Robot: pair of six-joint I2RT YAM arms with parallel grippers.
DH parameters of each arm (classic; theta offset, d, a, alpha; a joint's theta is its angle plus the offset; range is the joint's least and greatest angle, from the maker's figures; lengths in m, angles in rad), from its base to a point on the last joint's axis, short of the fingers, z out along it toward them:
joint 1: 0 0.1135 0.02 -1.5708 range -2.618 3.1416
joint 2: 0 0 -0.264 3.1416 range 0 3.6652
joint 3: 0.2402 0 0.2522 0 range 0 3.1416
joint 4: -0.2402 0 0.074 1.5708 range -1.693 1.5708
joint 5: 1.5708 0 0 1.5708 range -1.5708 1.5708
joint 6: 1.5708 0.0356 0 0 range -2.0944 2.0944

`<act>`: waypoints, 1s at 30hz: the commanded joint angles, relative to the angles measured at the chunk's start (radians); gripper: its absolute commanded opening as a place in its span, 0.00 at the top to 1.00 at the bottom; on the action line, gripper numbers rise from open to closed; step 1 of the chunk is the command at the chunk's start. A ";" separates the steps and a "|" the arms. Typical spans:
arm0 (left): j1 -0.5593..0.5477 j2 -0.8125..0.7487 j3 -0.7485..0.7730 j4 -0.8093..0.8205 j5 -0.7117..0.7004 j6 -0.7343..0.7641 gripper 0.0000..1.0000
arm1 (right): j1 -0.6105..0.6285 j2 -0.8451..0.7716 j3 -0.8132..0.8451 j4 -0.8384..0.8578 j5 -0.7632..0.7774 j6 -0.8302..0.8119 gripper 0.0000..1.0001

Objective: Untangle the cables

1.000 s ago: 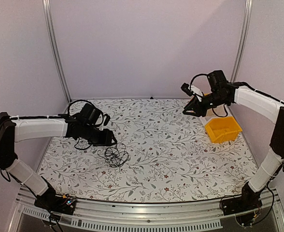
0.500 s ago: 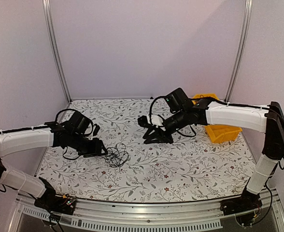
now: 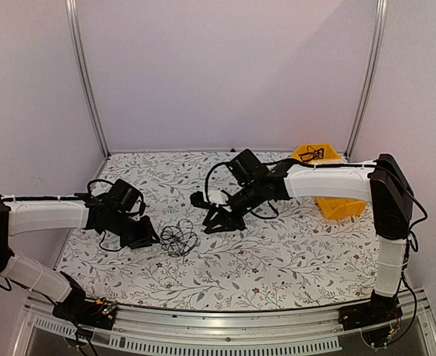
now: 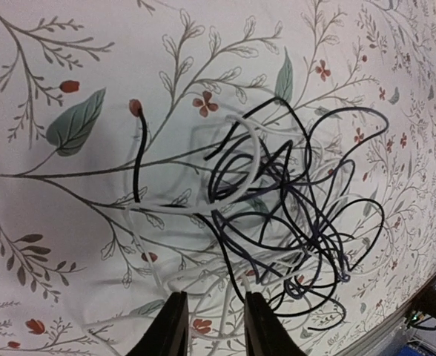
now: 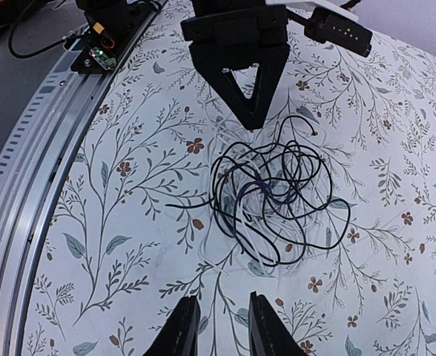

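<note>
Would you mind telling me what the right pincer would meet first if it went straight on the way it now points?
Most likely the cables, bunched on the table straight ahead of the right pincer; the left pincer is beyond them. Its height is unclear, so it might skim over.

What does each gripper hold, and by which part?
Right gripper: nothing. Left gripper: at the cables; whether it grips a strand cannot be told.

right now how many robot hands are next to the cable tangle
2. The left hand is just left of the cables. The right hand is to their right, slightly farther back. Both are open, and neither is hidden.
</note>
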 commanded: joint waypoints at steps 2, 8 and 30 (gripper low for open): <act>0.020 0.056 0.019 0.033 -0.029 -0.056 0.73 | 0.011 -0.011 -0.029 0.015 0.019 0.026 0.72; 0.047 0.127 0.035 0.085 -0.037 -0.082 0.73 | 0.011 -0.026 -0.054 0.029 0.044 0.048 0.72; 0.054 0.265 0.281 0.115 -0.058 0.202 1.00 | -0.022 -0.060 -0.029 0.032 0.069 0.100 0.72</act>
